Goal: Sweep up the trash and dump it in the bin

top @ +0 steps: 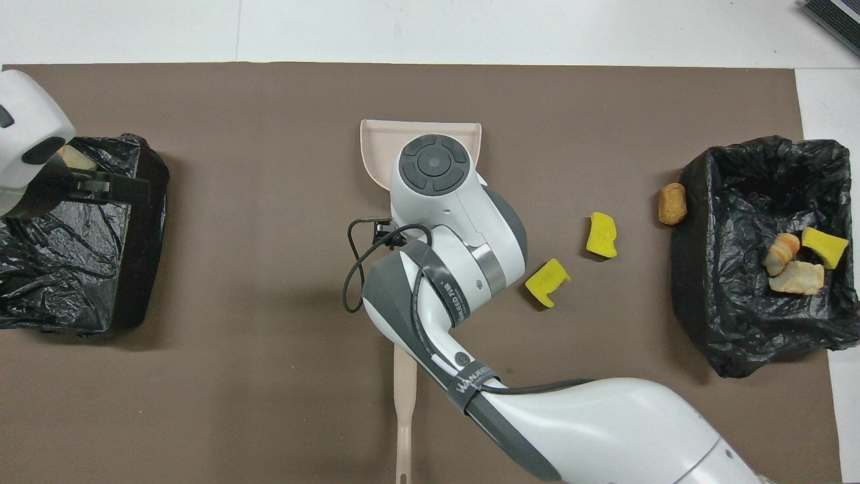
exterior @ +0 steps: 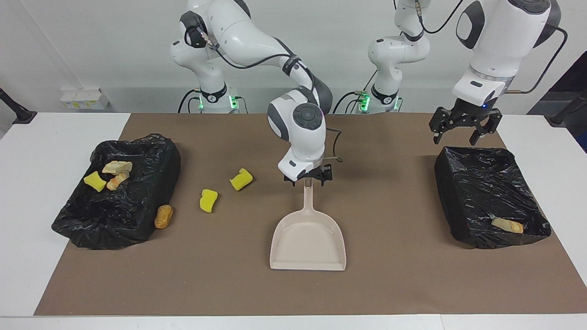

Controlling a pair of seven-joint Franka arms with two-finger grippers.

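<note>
The beige dustpan [exterior: 308,243] lies flat on the brown mat in the middle, its handle [exterior: 308,201] pointing toward the robots. My right gripper [exterior: 310,178] is open just above the handle's end, a finger on each side of it. Two yellow sponge pieces of trash [exterior: 241,178] [exterior: 208,200] lie on the mat beside the dustpan, toward the right arm's end. A brown lump [exterior: 163,216] rests against the black-lined bin [exterior: 137,220] there, which holds more scraps [exterior: 95,181]. My left gripper [exterior: 464,130] hangs open over the other bin [exterior: 463,201].
That bin at the left arm's end holds one bread-like lump [exterior: 507,225]. The beige brush [top: 405,396] lies on the mat nearer to the robots than the dustpan, partly under my right arm. In the overhead view my right arm covers most of the dustpan [top: 376,141].
</note>
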